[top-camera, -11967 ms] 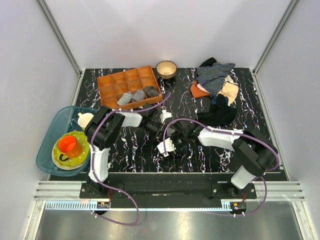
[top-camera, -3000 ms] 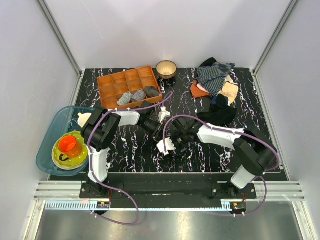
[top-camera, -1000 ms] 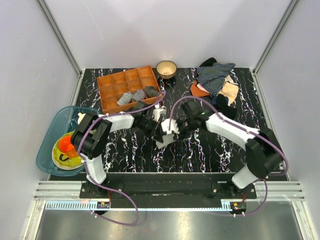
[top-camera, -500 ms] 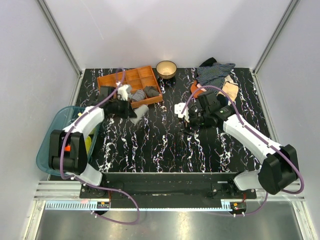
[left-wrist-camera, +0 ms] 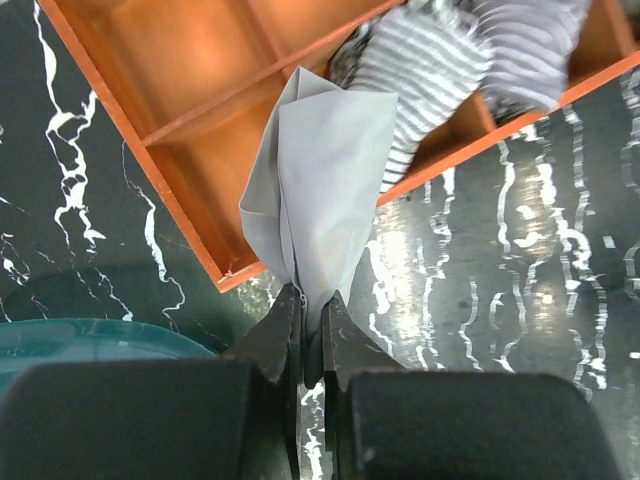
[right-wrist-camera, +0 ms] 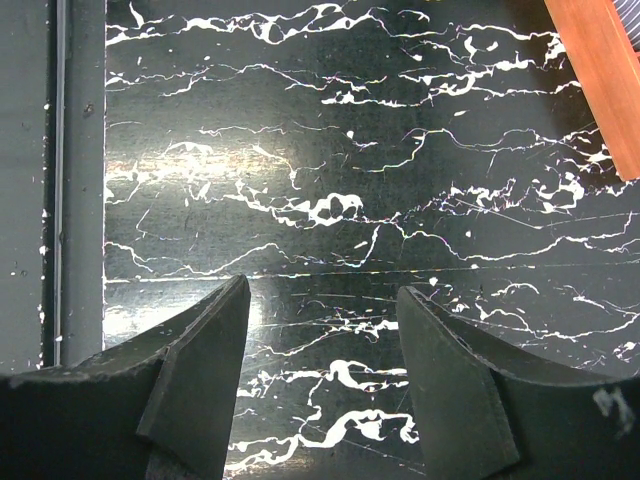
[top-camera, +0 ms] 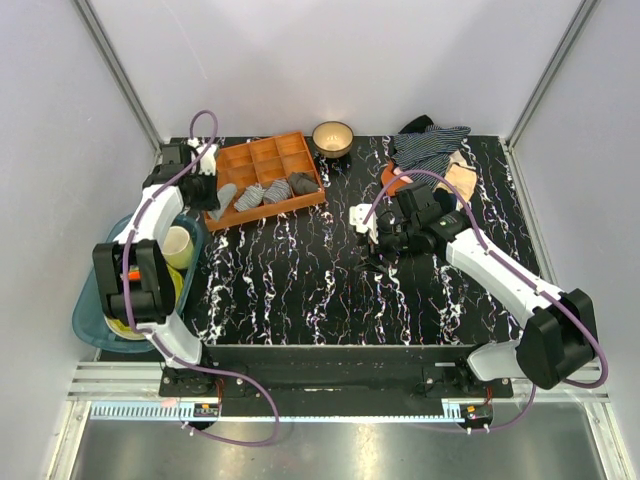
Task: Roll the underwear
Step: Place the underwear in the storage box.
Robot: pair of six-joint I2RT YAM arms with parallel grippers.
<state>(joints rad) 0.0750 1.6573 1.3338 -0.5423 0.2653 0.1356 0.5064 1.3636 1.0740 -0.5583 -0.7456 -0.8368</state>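
Swinging away from mid-table, where both grippers met a second ago, the left gripper (left-wrist-camera: 310, 322) now sits at the left end of the orange tray (top-camera: 247, 160), just outside its near-left corner. Its fingers are pinched almost closed on the narrow end of the underwear (left-wrist-camera: 325, 170). From there the grey cloth fans out across the tray's rim and over the near-left compartment. Its wide end reaches the striped roll (left-wrist-camera: 430, 60) in the next compartment along. From the overhead view the grey piece (top-camera: 223, 194) lies at the left end of the row of rolls along the tray's near side.

The right gripper (right-wrist-camera: 322, 290) has pulled back to the right of centre and has not shifted in the last half second. Its fingers are partly open over bare black marble table (right-wrist-camera: 330, 120) and hold nothing.

So the two-handed work on the cloth looks finished, and this is the carry to the tray. The piece reads as a folded, tapering bundle held by one end. Whether it is rolled tightly I cannot tell from here. My judgement is that what remains is to lower it into that empty corner compartment and let go without it unfurling over the rim.
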